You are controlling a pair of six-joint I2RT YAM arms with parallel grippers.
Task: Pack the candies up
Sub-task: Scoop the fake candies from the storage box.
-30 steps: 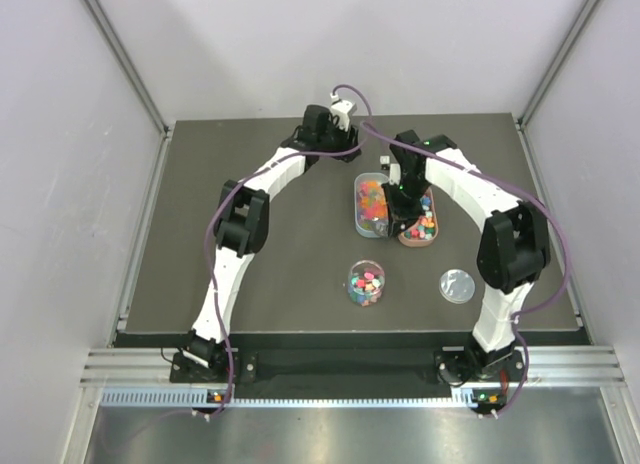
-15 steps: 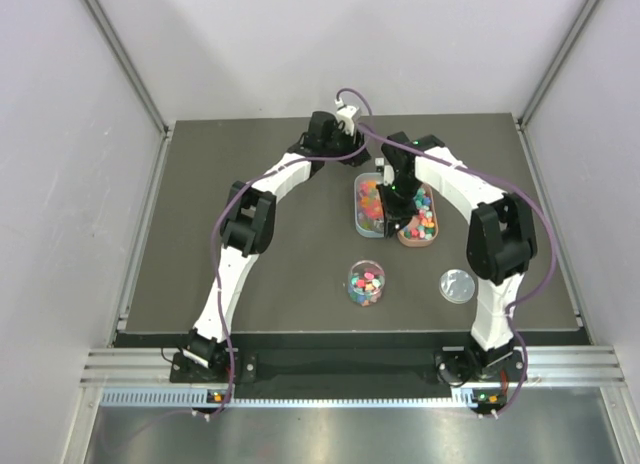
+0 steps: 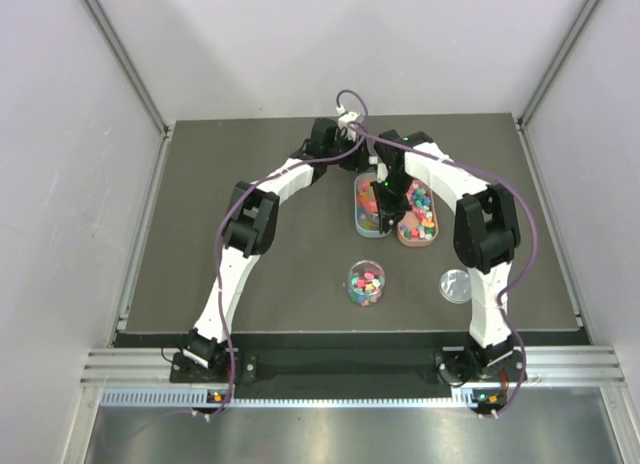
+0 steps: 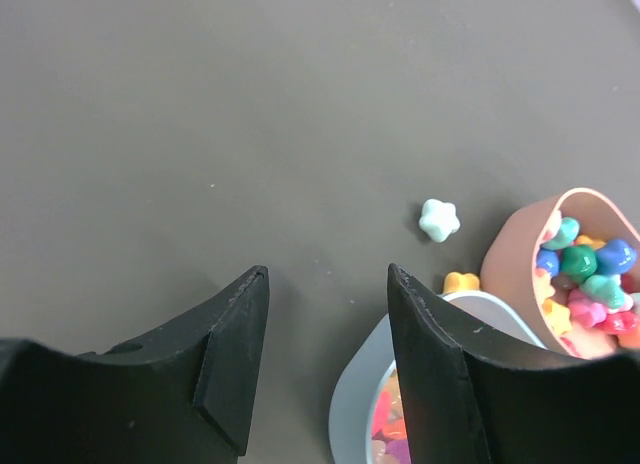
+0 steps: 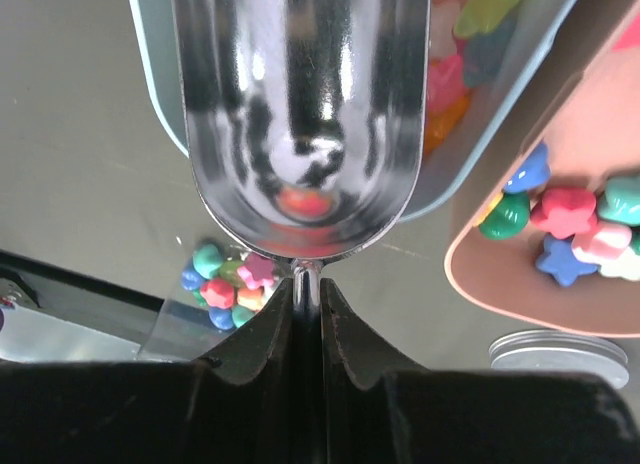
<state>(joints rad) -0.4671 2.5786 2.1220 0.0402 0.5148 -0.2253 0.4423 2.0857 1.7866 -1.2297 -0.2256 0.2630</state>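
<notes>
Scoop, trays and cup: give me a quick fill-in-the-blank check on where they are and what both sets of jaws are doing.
1. The right gripper has its jaws ____ on the handle of the scoop.
2. The scoop's bowl hangs mostly over the ____ tray.
3. The left gripper has its jaws ____, with nothing between them.
4. In the top view, the lid lies to the ____ of the cup.

Missing words: shut; blue; open; right.

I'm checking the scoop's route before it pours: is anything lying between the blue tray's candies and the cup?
Nothing visible does. The table between the blue tray with its candies and the cup holds nothing, and the lid lies to the cup's right, not on it. The scoop hangs over the tray.
</notes>
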